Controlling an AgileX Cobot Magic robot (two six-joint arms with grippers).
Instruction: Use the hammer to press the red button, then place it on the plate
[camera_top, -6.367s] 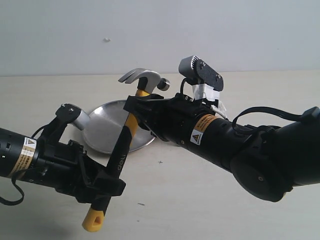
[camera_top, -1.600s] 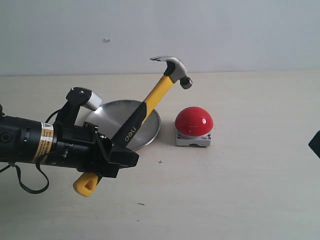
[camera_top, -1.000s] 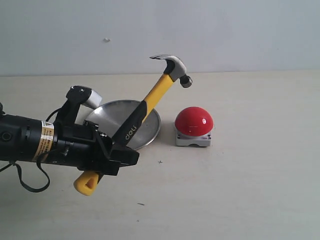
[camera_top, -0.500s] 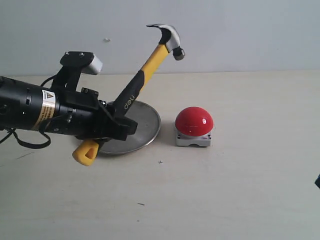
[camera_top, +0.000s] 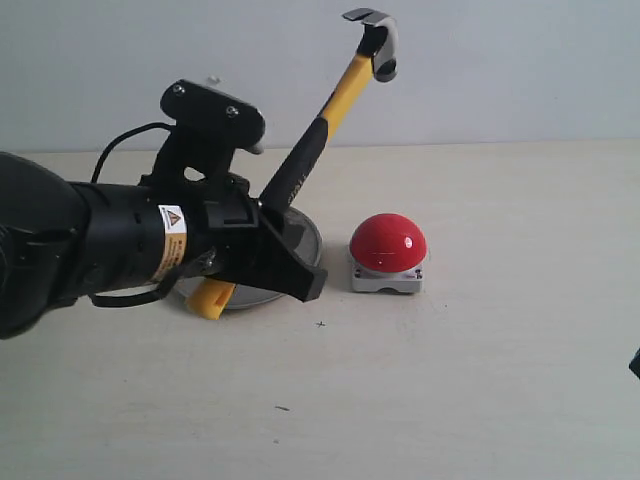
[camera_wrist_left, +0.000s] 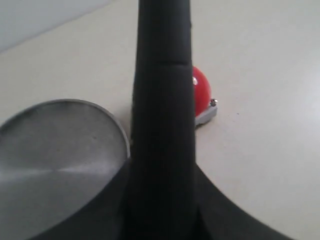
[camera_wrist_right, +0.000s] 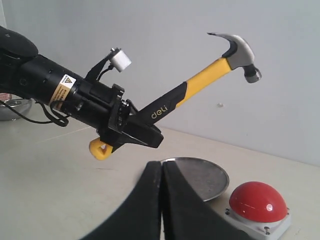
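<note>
A: Left gripper, jaw status?

B: Jaws clenched on the black lower grip of the hammer. The yellow looped end pokes out below them, in front of the plate in the exterior view.

A: Hammer attitude?

B: Tilted, head uppermost and held in the air. The steel head is high above the surface, well apart from the red button and roughly over it in the exterior view. The right wrist view agrees: hammer aloft, "deli" readable on the black part.

A: Button and plate?

B: Both on the surface. The button sits on its grey base just beside the plate's rim, on the right of the exterior view. In the left wrist view the handle fills the centre, with the plate on one side and a slice of red button behind it.

A: Right gripper?

B: Jaws pressed together with nothing between them. It is raised well above the surface, with the plate and button beyond its tips.
</note>
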